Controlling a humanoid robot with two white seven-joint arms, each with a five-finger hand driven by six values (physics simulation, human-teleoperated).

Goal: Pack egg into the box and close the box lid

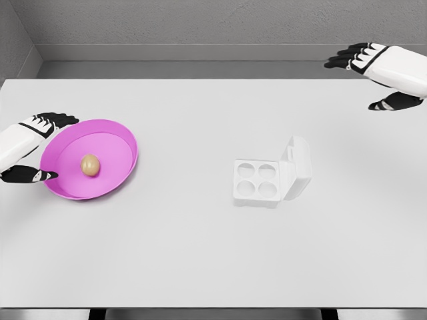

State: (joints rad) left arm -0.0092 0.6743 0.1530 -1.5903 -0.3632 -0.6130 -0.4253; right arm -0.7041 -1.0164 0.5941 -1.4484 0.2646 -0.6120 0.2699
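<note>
Egg lying in pink dish, box standing open
Left hand is hovering at the dish's 9 o'clock rim, fingers relaxed, grasping nothing; right hand is hanging released at the worktop's 2 o'clock corner; the box is sitting well apart at the dish's 3 o'clock, its lid tilting back

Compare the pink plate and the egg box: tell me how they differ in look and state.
The pink plate is round and bright magenta; the egg box is squarish and white. The plate holds the egg; the box's four cups are empty, its lid open. The plate lies by the left hand; the box sits right of centre, away from the right hand. Both rest on the table.
</note>
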